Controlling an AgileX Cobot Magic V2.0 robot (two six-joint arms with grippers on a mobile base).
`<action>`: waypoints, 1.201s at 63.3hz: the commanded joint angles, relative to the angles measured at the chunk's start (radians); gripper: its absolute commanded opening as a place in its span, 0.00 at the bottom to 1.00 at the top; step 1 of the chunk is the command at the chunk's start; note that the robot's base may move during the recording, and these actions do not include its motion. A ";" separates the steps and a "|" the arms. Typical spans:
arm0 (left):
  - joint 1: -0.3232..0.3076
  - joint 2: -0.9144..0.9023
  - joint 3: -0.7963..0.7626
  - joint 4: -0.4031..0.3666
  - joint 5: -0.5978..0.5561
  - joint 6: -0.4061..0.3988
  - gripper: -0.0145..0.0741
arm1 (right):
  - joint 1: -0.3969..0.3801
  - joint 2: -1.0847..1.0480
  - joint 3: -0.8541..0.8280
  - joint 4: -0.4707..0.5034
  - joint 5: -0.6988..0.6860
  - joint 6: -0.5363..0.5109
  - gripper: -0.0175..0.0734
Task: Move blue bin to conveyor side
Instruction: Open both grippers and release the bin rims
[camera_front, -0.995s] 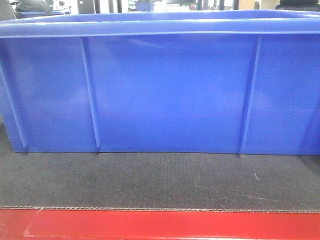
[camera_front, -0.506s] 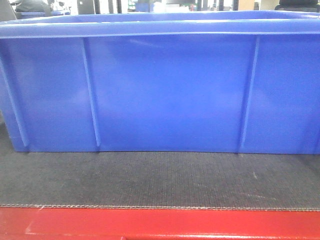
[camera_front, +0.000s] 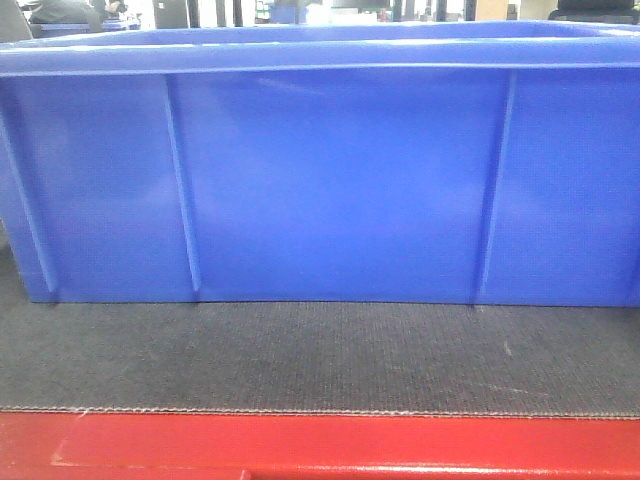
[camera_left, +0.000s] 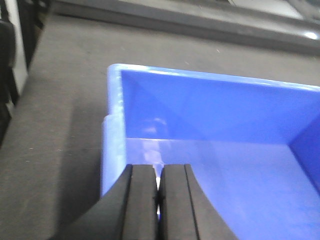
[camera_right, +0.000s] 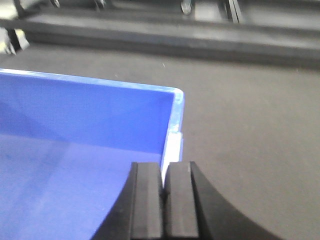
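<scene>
The blue bin fills most of the front view, sitting on the conveyor belt just behind its red frame edge along the bottom. My left gripper is clenched on the bin's left wall rim at lower center of its wrist view. My right gripper is clamped on the right wall rim likewise.

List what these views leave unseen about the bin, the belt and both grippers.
- Blue bin: the front view cuts off both ends; its near wall hides the inside.
- Bin floor: both wrist views show only part of it; the grippers block the rest.
- Left gripper and right gripper: jaws closed on the side walls' rims; the frame bottom cuts off the arms.
- Conveyor: the bin hides its far side in front; the wrist backgrounds are blurred.
</scene>
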 joint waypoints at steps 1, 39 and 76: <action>-0.006 -0.074 0.118 -0.010 -0.141 -0.001 0.15 | -0.001 -0.085 0.124 -0.015 -0.139 -0.010 0.12; -0.006 -0.582 0.663 0.058 -0.395 -0.001 0.15 | -0.001 -0.531 0.553 -0.015 -0.207 -0.010 0.12; -0.006 -0.746 0.672 0.058 -0.399 -0.001 0.15 | -0.001 -0.559 0.553 -0.015 -0.223 -0.010 0.12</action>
